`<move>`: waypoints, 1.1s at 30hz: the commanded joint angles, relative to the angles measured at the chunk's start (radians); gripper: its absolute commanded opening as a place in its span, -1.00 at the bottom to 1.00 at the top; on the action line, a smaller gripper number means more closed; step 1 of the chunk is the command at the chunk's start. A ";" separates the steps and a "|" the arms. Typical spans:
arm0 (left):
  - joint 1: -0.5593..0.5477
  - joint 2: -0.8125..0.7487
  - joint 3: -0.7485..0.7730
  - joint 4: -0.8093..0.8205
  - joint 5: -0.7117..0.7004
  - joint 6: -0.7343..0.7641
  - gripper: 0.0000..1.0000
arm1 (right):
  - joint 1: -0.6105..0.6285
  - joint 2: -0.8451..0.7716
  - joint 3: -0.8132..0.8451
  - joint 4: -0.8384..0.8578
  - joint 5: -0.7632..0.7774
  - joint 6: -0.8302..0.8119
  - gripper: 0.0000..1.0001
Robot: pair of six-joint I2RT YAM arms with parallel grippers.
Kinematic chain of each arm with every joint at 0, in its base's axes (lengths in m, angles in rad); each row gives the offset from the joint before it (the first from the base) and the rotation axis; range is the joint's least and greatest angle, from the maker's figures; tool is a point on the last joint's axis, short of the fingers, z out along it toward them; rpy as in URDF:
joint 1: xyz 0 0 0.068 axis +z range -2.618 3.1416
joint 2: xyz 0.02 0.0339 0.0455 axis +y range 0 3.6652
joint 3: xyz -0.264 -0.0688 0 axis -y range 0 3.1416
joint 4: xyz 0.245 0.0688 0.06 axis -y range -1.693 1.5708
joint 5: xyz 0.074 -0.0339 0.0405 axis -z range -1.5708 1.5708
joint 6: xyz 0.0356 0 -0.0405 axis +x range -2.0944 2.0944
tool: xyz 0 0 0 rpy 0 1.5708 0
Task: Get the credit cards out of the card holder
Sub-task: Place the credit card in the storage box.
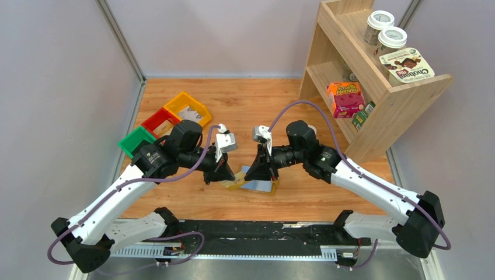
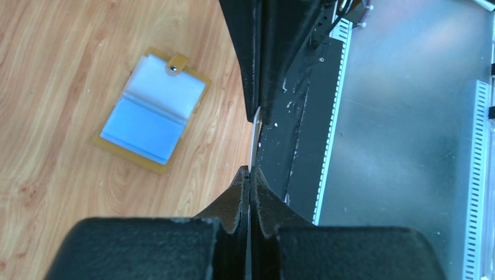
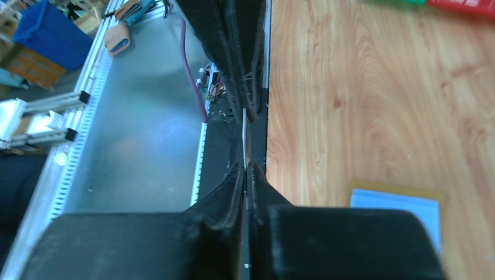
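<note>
**Mustard wallet lies open as two arms share one card**

Mustard-yellow and folded flat, the card holder (image 1: 257, 185) lies open on the wooden table (image 1: 262, 105), close to the middle of its near edge. Its clear sleeves face up, and pale blue credit cards (image 2: 139, 129) show inside them. Nothing pins it down.

Just above that near edge the two arms meet tip to tip. The left gripper (image 2: 250, 175) has its jaws pressed together on one end of a single card (image 3: 244, 140), which both wrist cameras see edge-on as a thin white line. The right gripper (image 3: 246, 170) is clamped on the other end. The card hangs in the air between them, clear of the holder.

The double hold looks like a hand-over: with a sliver this thin, one arm likely keeps its pinch until the other has a sure one, so the card cannot tilt or drop. Cards remain in the sleeves, so the job appears only partly done. The unheld wallet may slide when the next card is pulled.
</note>
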 commanded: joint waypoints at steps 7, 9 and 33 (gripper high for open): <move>0.003 -0.114 -0.029 0.192 -0.219 -0.172 -0.04 | -0.021 -0.006 -0.040 0.203 0.067 0.193 -1.00; 0.003 -0.172 -0.069 0.257 -0.348 -0.238 0.29 | -0.059 -0.011 -0.076 0.278 0.096 0.285 -1.00; 0.003 -0.472 -0.603 0.934 -0.640 -0.873 0.62 | -0.163 -0.066 -0.400 0.962 0.351 1.003 -1.00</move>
